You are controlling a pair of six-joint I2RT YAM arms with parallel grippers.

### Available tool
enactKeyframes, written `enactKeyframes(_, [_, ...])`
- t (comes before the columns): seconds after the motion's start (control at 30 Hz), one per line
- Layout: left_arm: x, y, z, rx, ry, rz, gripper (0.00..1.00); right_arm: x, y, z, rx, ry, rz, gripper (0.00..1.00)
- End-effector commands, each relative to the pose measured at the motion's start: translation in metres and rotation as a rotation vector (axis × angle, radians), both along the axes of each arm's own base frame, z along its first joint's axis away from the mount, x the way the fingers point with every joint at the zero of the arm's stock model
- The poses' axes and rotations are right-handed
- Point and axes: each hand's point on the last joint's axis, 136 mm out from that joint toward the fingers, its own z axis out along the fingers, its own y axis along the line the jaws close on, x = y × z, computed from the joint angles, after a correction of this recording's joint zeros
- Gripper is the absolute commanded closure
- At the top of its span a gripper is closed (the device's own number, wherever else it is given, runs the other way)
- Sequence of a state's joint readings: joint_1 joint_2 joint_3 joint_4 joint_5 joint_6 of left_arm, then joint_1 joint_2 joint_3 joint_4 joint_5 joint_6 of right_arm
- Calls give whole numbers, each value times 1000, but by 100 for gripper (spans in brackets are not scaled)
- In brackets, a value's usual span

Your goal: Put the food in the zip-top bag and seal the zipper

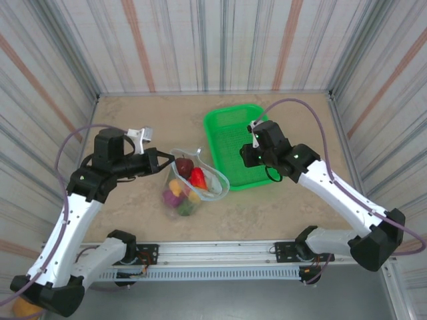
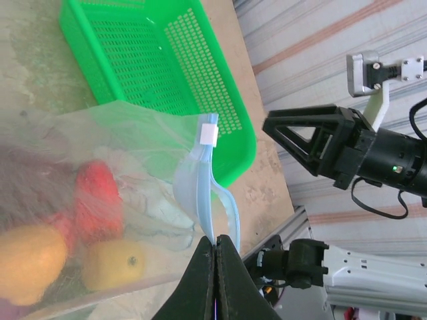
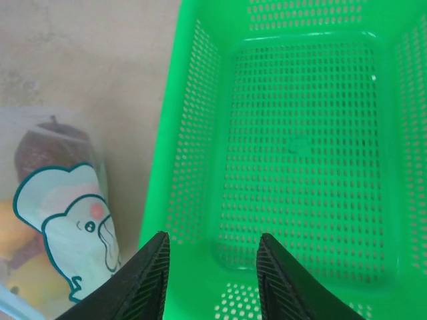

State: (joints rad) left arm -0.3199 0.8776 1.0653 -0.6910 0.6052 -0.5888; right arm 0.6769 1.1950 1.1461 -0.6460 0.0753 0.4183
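Note:
The zip-top bag [image 1: 192, 185] lies in the middle of the table, just left of the green tray. Inside it is the food: a maroon piece [image 1: 185, 165], a red one [image 1: 198, 177], yellow ones [image 2: 117, 263] and others low down. My left gripper [image 1: 168, 163] is shut on the zipper [image 2: 208, 193], pinching the pale blue strip at its fingertips [image 2: 215, 241]. A white slider [image 2: 209, 133] sits at the strip's far end. The mouth gapes open. My right gripper [image 3: 212, 267] is open and holds nothing, hovering over the tray to the right of the bag [image 3: 63, 213].
The green mesh tray [image 1: 243, 133] stands at the back, right of centre, with nothing showing in it [image 3: 300, 147]. Striped walls close the table on three sides. An orange object [image 1: 23, 308] lies by the left arm's elbow, off the table.

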Motion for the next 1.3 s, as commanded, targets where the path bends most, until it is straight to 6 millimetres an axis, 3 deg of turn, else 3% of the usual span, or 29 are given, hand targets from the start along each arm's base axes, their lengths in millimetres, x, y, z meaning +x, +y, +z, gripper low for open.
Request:
enactKeyframes(0.0, [3, 11, 0, 31, -9, 62, 100, -25, 1, -12, 20, 103, 55, 64])
enactKeyframes(0.2, [4, 27, 1, 116, -25, 129, 100, -62, 17, -39, -43, 246, 180, 81])
enactKeyframes(0.43, [7, 30, -1, 137, -24, 140, 100, -110, 54, -62, -81, 371, 368, 81])
enactKeyframes(0.57, [7, 29, 0, 136, -27, 137, 100, -117, 61, -87, -121, 432, 375, 76])
enactKeyframes(0.67, [6, 28, 2, 124, -29, 133, 100, -109, 59, -104, -160, 447, 335, 67])
enactKeyframes(0.83, [5, 18, 2, 76, -24, 94, 100, -77, 61, -123, -208, 414, 254, 51])
enactKeyframes(1.07, [3, 11, 4, 44, -24, 52, 100, -34, 55, -135, -250, 392, 196, 41])
enactKeyframes(1.27, [4, 8, 4, 29, -25, 34, 100, 22, 53, -133, -231, 324, 122, 38])
